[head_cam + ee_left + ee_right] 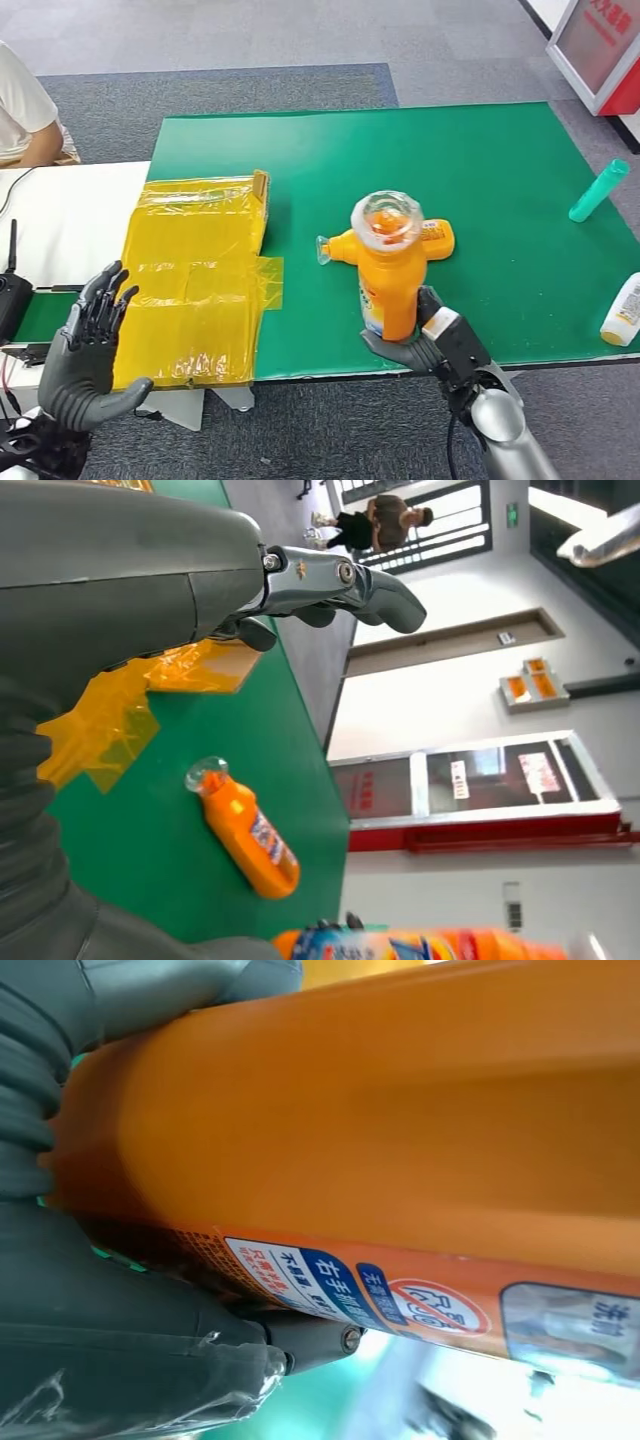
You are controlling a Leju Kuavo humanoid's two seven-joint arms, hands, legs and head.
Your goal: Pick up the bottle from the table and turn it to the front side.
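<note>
Two orange bottles: right hand [411, 345] fingers hold upright bottle [389, 270]; second bottle [434, 238] lying; left hand [87, 350] spread.

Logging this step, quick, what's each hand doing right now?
Left hand: open, holding nothing.
Right hand: holding the upright orange bottle.

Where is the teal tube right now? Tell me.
In the head view the teal tube lies on the green mat near its far right edge, beyond the white bottle and well right of the two orange bottles.
</note>
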